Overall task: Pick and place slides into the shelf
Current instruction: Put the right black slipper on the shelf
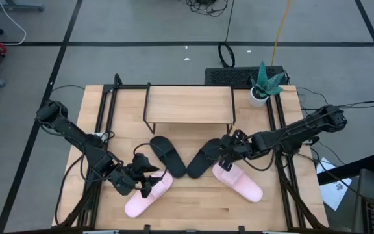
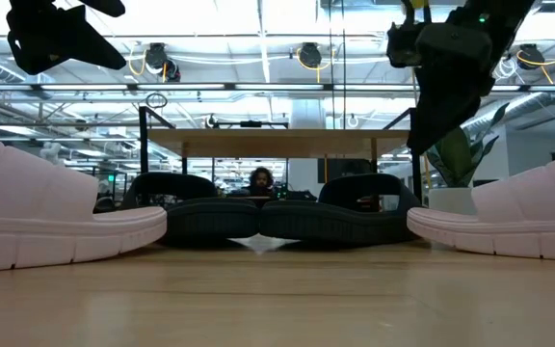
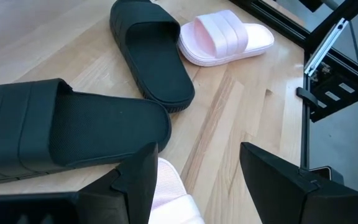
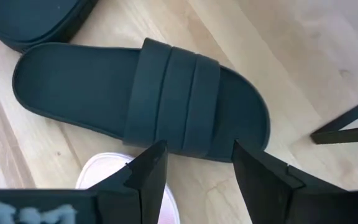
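No slide is shelved yet; both grippers hover open-jawed and empty: left gripper (image 1: pixel 141 174) above the seven o'clock pink slide (image 1: pixel 149 195), right gripper (image 1: pixel 229 148) over the black slide (image 1: pixel 204 158); next, descend and clamp a strap.

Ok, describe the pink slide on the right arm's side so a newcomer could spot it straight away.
Start at the low shelf at the back of the table, beside the potted plant. In front of it two black slides meet in a V; the right black slide runs toward the right hand. The pink slide lies just beyond that hand, pale, nearer the table's front right.
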### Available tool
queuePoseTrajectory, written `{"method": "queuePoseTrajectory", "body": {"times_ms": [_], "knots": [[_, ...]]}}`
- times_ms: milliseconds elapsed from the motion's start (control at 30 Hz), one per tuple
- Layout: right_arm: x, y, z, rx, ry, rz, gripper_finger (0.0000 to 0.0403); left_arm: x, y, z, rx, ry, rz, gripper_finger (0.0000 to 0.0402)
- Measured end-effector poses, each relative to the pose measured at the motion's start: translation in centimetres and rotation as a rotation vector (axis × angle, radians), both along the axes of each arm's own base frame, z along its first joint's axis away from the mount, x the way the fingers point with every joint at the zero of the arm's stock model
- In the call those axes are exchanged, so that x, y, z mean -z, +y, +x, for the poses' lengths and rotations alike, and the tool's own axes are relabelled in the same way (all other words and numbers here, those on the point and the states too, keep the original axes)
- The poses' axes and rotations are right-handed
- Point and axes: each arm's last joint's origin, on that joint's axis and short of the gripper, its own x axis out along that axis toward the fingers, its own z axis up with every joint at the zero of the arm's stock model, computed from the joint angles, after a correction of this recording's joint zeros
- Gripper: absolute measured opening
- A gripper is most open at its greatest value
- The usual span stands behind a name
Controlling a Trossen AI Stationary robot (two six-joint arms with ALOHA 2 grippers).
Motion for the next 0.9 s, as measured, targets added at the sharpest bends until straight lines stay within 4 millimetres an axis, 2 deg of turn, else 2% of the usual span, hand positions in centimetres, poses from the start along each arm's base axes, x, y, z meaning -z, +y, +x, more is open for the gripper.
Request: {"method": "queuePoseTrajectory", "body": {"times_ms": [200,300,533,900], "knots": [[0.1,-0.6,0.5,-0.013,-0.029,0.033,0.0171,0.0,0.0,0.0,-0.002,0.003,0.001,0.0225],[1.3,-0.9,0.6,-0.017,-0.069,0.075,0.0171,0.0,0.0,0.0,0.0,0.004,0.004,0.0225],[3.8,-1.8,-0.5,0.042,-0.04,0.142,0.0171,0.0,0.0,0.0,0.001,0.004,0.005,0.0225],[3.5,-2.1,-0.4,0.04,-0.075,0.107,0.0171,0.0,0.1,0.0,-0.006,0.001,0.009,0.0225]]}}
